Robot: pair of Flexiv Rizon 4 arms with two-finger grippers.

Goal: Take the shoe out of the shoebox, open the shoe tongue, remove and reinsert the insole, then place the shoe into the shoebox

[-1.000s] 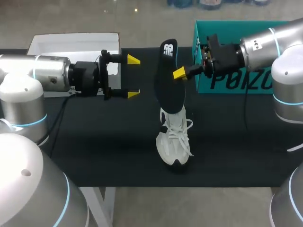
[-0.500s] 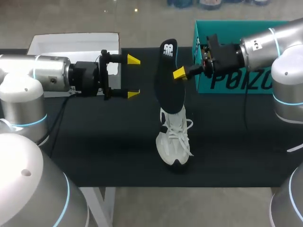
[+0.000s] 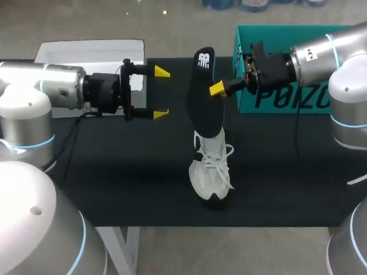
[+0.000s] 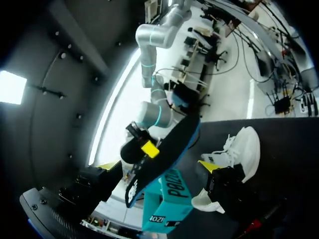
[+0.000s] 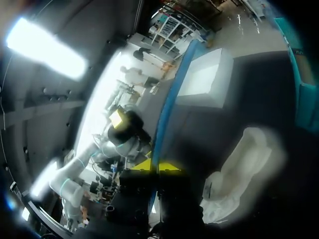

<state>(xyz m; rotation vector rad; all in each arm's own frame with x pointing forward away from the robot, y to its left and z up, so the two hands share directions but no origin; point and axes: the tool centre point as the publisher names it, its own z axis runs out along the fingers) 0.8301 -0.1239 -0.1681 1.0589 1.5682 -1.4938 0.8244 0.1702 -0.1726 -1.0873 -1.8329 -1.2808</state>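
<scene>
Black insole (image 3: 205, 112) pinched in right hand (image 3: 213, 87), above white shoe (image 3: 211, 172); left hand (image 3: 161, 93) wide, apart.

Black table mat (image 3: 114, 172) is covering the tabletop, near edge to far edge. White open-top box (image 3: 86, 52) is sitting at the far left, overhanging the mat's far edge, its white interior showing.

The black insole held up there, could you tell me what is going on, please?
The right gripper is shut on the black insole, holding it in the air above the white shoe on the table. The left gripper hangs open beside it, holding nothing. The teal shoebox stands behind, near the right arm.
</scene>
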